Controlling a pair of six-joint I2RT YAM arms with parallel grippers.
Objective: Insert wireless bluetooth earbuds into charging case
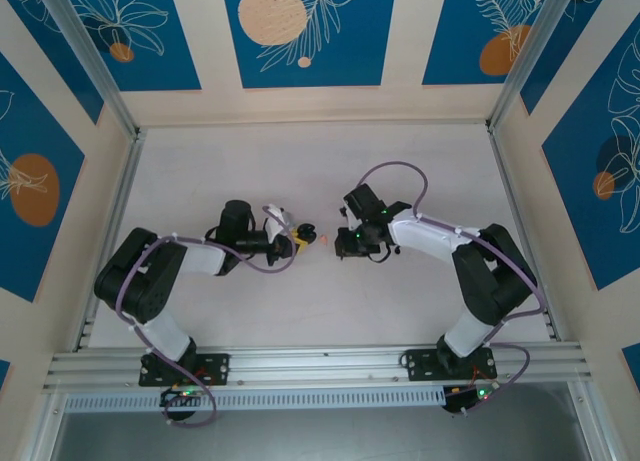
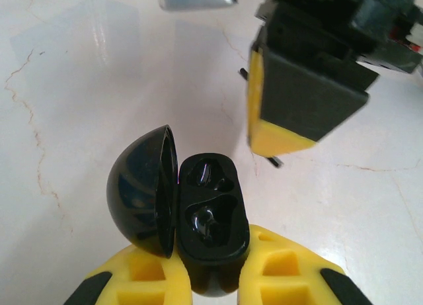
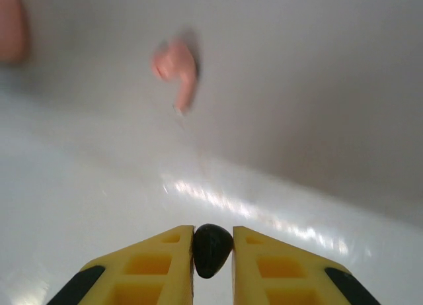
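Observation:
My left gripper [image 2: 211,253] is shut on the black charging case [image 2: 211,209], which is held off the table. Its domed lid [image 2: 141,189] is swung open to the left. The nearer well is empty; what is in the farther well I cannot tell. My right gripper [image 3: 213,237] is shut on a small black earbud [image 3: 211,251] above the white table. From above, the left gripper [image 1: 303,237] and right gripper [image 1: 340,246] face each other at mid-table, a small gap apart. A pale pink earbud [image 3: 177,70] lies on the table ahead.
The pink earbud [image 1: 322,239] lies between the two grippers in the top view. A blurred pink shape [image 3: 10,27] shows at the right wrist view's left edge. The right gripper's yellow-and-black finger [image 2: 291,100] hangs close beside the case. Walls enclose the white table [image 1: 320,311].

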